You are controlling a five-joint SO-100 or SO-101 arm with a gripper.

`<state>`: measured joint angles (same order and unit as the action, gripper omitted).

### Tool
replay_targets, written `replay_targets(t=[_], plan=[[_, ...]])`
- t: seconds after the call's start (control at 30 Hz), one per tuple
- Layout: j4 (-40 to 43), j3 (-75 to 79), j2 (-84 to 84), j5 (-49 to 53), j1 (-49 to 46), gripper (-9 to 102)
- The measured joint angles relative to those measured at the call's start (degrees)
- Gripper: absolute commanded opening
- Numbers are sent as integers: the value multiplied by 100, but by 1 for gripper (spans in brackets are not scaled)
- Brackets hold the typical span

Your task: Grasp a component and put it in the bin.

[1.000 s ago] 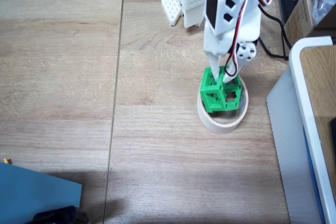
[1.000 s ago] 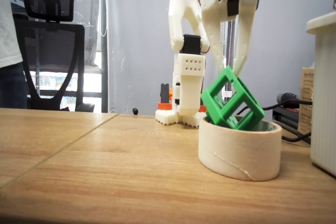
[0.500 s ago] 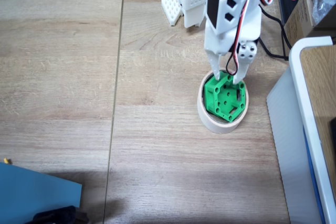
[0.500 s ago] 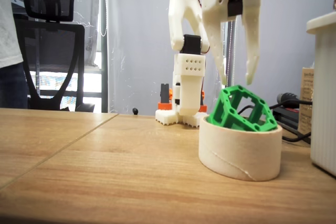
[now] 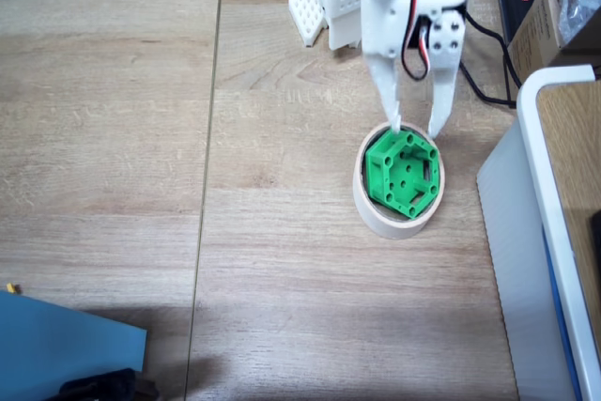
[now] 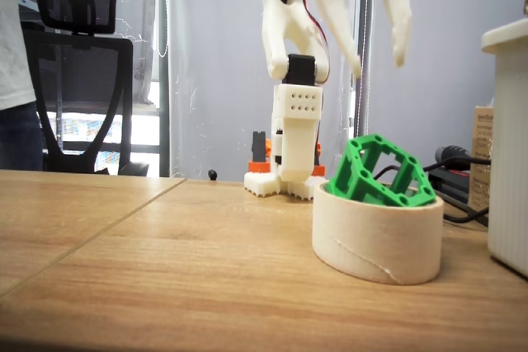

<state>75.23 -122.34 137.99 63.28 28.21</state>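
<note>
Component (image 5: 403, 172): green hexagon, sits tilted inside bin (image 5: 398, 223), right of centre frame; one edge rides above tape rim in side fixed view (image 6: 379, 173). Gripper (image 5: 414, 126): jaws apart, empty, above bin's far rim. I judge placement done; next, I retract arm clear.
</note>
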Motion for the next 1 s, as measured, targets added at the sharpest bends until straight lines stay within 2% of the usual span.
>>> replay_targets(t=[0.33,0.6,0.8,1.0], plan=[[-229,0,369,97,-1696,13],[-976,0,888,97,-3208,5],[-1090,0,1257,114,-4395,1],[-1151,-255,1397,1063,-5537,1]])
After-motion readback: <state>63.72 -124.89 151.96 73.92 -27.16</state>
